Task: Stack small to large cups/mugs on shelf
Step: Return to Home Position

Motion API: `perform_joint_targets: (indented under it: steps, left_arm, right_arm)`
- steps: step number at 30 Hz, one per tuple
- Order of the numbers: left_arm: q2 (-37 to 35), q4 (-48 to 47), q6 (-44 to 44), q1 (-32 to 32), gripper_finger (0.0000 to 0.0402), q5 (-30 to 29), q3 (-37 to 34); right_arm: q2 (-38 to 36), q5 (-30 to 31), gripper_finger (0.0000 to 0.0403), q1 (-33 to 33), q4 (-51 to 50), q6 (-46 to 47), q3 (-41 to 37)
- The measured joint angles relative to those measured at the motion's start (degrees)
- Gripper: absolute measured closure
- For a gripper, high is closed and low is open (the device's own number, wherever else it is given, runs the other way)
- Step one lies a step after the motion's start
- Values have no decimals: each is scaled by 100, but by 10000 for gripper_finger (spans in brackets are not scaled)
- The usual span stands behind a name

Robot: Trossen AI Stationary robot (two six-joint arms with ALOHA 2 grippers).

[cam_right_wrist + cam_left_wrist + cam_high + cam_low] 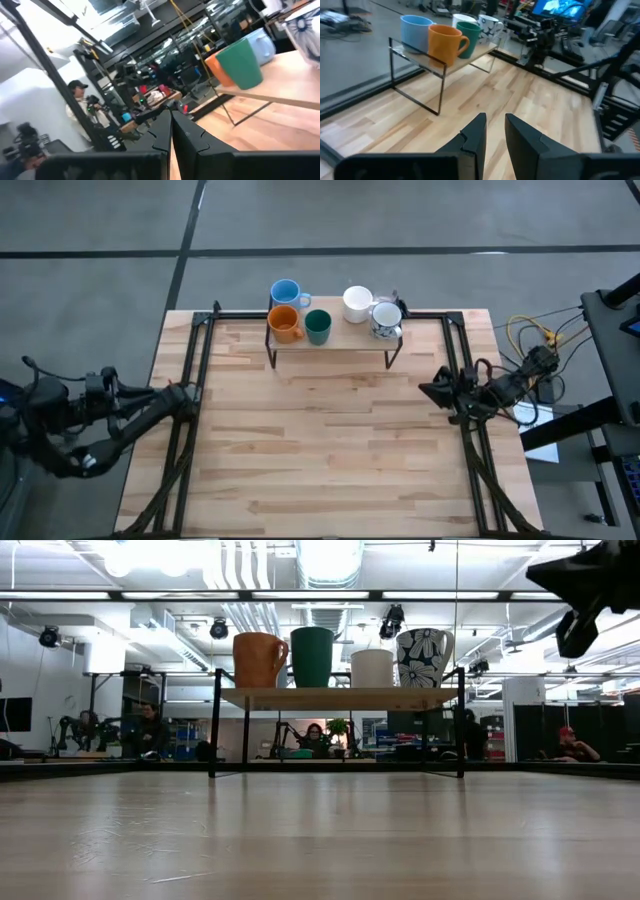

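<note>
While both arms sit at the sides of the table [330,450], well apart from the cups, the shelf [350,342] at the far edge carries five vessels. The light blue mug [285,291] stands at the back left, with the orange mug [284,323] in front of it and the dark green cup [318,327] just beside the orange one. Farther right are the white mug [357,303] and, just beside it, the grey-white patterned mug [386,319]. The left gripper [495,120] hangs over the table's left edge, its fingers a narrow gap apart and holding nothing. The right gripper [170,112] is by the right edge, fingers pressed together and empty
</note>
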Motion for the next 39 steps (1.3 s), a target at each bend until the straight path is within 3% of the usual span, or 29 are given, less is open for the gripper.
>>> perform_joint_targets:
  steps: [9, 13, 16, 22, 25, 28, 35, 39]
  left_arm:
    - [-2, 3, 353, 1124, 345, 907, 64]
    - [-4, 179, 354, 1685, 345, 975, 116]
    - [-4, 664, 407, 2124, 345, 436, 104]
    - [-7, 928, 402, 2636, 345, -1534, -421]
    - [-11, 1186, -92, 2630, 345, -1937, -969]
    - [-13, 2593, -273, 2632, 345, -1785, -1543]
    - [-19, 7832, -848, 2625, 345, -985, -3381]
    - [-22, 8631, -1401, 2621, 345, -347, -4421]
  right_arm:
    - [-5, 133, 394, 0, -51, -18, 2]
    - [-8, 133, 394, 0, -247, 357, 2]
    - [-5, 131, 394, 0, -292, 563, 2]
    - [-8, 131, 394, 0, -292, 623, 4]
    - [-8, 130, 394, 0, -292, 645, 4]
    - [-10, 118, 394, 0, -292, 688, 4]
    - [-14, 83, 394, 0, -285, 868, 4]
    - [-14, 31, 394, 0, -287, 970, 4]
